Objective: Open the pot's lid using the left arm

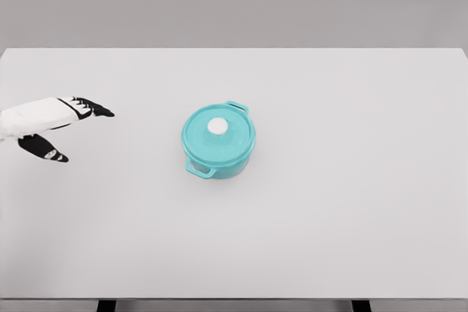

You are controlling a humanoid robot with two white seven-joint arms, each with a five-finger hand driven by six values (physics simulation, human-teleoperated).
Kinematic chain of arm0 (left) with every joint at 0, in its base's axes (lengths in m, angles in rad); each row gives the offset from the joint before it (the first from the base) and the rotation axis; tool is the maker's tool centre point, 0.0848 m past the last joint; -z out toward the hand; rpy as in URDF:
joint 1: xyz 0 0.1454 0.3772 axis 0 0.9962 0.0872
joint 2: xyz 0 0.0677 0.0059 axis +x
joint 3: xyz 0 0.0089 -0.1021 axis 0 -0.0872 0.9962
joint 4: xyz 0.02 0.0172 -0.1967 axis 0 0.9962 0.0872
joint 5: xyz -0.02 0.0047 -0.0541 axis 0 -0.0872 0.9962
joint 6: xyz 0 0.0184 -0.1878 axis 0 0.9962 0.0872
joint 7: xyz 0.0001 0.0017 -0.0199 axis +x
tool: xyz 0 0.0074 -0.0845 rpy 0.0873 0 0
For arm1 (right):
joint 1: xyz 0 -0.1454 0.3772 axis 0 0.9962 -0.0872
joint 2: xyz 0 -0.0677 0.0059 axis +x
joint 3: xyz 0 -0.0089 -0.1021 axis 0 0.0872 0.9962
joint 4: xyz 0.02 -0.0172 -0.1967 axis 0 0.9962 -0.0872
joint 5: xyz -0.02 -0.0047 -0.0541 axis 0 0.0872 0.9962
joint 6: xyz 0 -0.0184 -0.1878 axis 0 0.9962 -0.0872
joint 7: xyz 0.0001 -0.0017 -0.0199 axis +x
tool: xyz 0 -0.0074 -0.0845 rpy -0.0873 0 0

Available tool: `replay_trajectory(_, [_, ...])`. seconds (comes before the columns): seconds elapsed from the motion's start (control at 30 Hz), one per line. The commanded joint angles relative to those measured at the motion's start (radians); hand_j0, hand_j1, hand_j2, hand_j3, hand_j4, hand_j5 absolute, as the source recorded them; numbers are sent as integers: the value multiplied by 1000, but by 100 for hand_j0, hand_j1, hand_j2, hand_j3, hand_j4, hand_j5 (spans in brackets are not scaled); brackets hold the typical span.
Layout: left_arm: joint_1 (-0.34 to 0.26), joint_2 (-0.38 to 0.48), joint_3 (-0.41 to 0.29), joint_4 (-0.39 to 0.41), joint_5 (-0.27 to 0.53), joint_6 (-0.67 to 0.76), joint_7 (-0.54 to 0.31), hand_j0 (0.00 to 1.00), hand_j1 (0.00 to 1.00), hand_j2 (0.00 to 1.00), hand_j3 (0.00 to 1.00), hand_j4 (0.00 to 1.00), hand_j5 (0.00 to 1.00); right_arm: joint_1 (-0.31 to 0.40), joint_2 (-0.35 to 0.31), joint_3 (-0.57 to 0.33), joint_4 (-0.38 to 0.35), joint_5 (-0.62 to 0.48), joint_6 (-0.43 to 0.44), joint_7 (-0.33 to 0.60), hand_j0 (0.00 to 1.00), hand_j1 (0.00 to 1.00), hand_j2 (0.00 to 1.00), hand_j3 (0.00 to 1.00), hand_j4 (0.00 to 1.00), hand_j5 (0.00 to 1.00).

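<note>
A white table [329, 217] carries one teal pot [219, 153] near its middle, lid [219, 134] on.

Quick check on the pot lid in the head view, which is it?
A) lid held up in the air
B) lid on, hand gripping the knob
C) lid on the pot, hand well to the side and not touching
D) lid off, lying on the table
C: the lid sits closed on the pot, white knob untouched, while the left hand is off to the side, fingers spread, holding nothing.

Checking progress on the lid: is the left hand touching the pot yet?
Apart. The head view shows bare table between the left hand and the pot.
</note>
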Motion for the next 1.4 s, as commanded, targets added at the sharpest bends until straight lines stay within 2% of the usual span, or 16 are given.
replay_trajectory(0.0, [0, -10, -7, -3, -2, 2, 0, 100, 100, 100, 100, 100, 100, 0, 0, 0, 0, 0, 0, 2, 100, 100, 100, 100, 100, 100])
replay_trajectory(0.37, [-32, -57, -11, -32, -59, 2, 0, 100, 100, 100, 100, 100, 100, 9, 0, 0, 2, 0, 0, -3, 100, 100, 100, 100, 100, 100])
replay_trajectory(0.5, [-86, -57, -11, -147, -60, 2, 0, 100, 100, 100, 100, 100, 100, 9, 0, 0, 2, 0, 0, -3, 100, 100, 100, 100, 100, 100])
replay_trajectory(0.53, [-90, -105, -31, -218, -65, 2, 0, 100, 100, 100, 100, 100, 100, 9, 0, 0, 2, 0, 0, -2, 100, 100, 100, 100, 100, 100])
replay_trajectory(0.6, [-146, -132, -126, -273, -65, 2, 0, 100, 100, 100, 100, 100, 100, 9, 0, 0, 2, 0, 0, -3, 100, 100, 100, 100, 100, 100])
replay_trajectory(0.7, [-241, -158, -268, -308, -56, 2, 0, 100, 100, 100, 100, 100, 100, 9, 0, 0, 2, 0, 0, -2, 100, 100, 100, 100, 100, 100])
replay_trajectory(0.73, [-282, -142, -275, -296, -5, 2, 0, 100, 100, 100, 100, 100, 100, 9, 0, 0, 2, 0, 0, -3, 100, 100, 100, 100, 100, 100])
replay_trajectory(0.77, [-360, -83, -301, -276, 15, 2, 0, 100, 100, 100, 100, 100, 100, 9, 0, 0, 2, 0, 0, -2, 100, 100, 100, 100, 100, 100])
replay_trajectory(0.8, [-445, 1, -393, -278, 23, 2, 0, 100, 100, 100, 100, 100, 100, 9, 0, 0, 2, 0, 0, -2, 100, 100, 100, 100, 100, 100])
replay_trajectory(0.87, [-482, -19, -446, -278, 26, 2, 0, 100, 100, 100, 100, 100, 100, 9, 0, 0, 2, 0, 0, -3, 100, 100, 100, 100, 100, 100])
replay_trajectory(0.93, [-529, -94, -496, -276, 18, 2, 0, 100, 100, 100, 100, 100, 100, 9, 0, 0, 2, 0, 0, -3, 100, 100, 100, 100, 100, 100])
replay_trajectory(0.97, [-558, -125, -512, -233, 17, 2, 0, 100, 100, 100, 100, 100, 100, 9, 0, 0, 2, 0, 0, -3, 100, 100, 100, 100, 100, 100])
replay_trajectory(1.0, [-564, -141, -515, -196, 20, 2, 0, 100, 100, 100, 100, 100, 100, 9, 0, 0, 2, 0, 0, -2, 100, 100, 100, 100, 100, 100])
replay_trajectory(1.1, [-601, -161, -541, -195, 21, 2, 0, 100, 100, 100, 100, 100, 100, 9, 0, 0, 2, 0, 0, -3, 100, 100, 100, 100, 100, 100])
replay_trajectory(1.17, [-604, -221, -551, -181, 15, 2, 0, 100, 100, 100, 100, 100, 100, 9, 0, 0, 2, 0, 0, -3, 100, 100, 100, 100, 100, 100])
replay_trajectory(1.37, [-632, -332, -604, 27, -59, 2, 0, 100, 100, 100, 100, 100, 100, 9, 0, 0, 2, 0, 0, -3, 100, 100, 100, 100, 100, 100])
